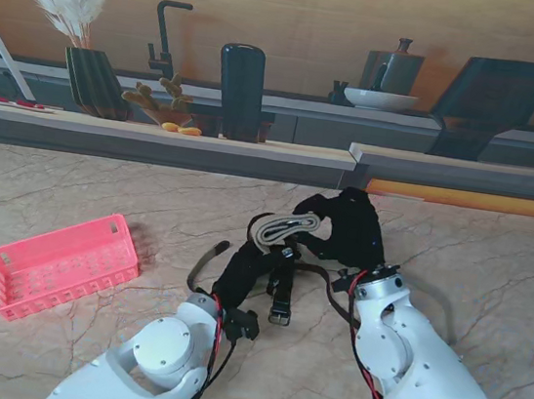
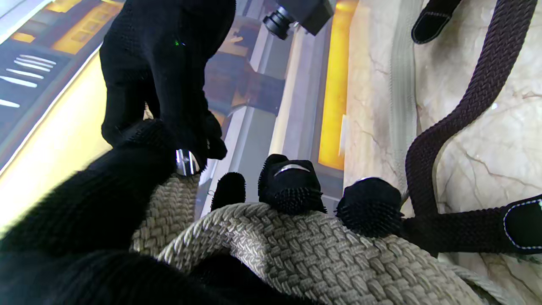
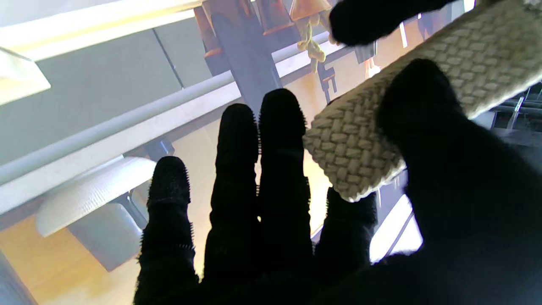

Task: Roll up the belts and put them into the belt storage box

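A beige woven belt (image 1: pixel 288 230), partly coiled, is held above the middle of the table between both black-gloved hands. My left hand (image 1: pixel 243 270) grips it from the near side, with fingertips (image 2: pixel 292 186) curled over the weave of the beige belt (image 2: pixel 305 250). My right hand (image 1: pixel 354 229) pinches the belt's other end (image 3: pixel 364 144) between thumb and index finger, and the other fingers (image 3: pixel 275 212) are stretched out. A dark braided belt (image 1: pixel 280 300) with a buckle lies on the marble under the hands, also visible in the left wrist view (image 2: pixel 470 101). The pink storage basket (image 1: pixel 55 241) sits at the left.
A pale grey belt (image 2: pixel 401 84) lies flat on the marble beside the dark one. Beyond the table's far edge runs a counter with a ribbed vase (image 1: pixel 96 81), a black cylinder (image 1: pixel 240 91) and a white bowl (image 1: pixel 379 99).
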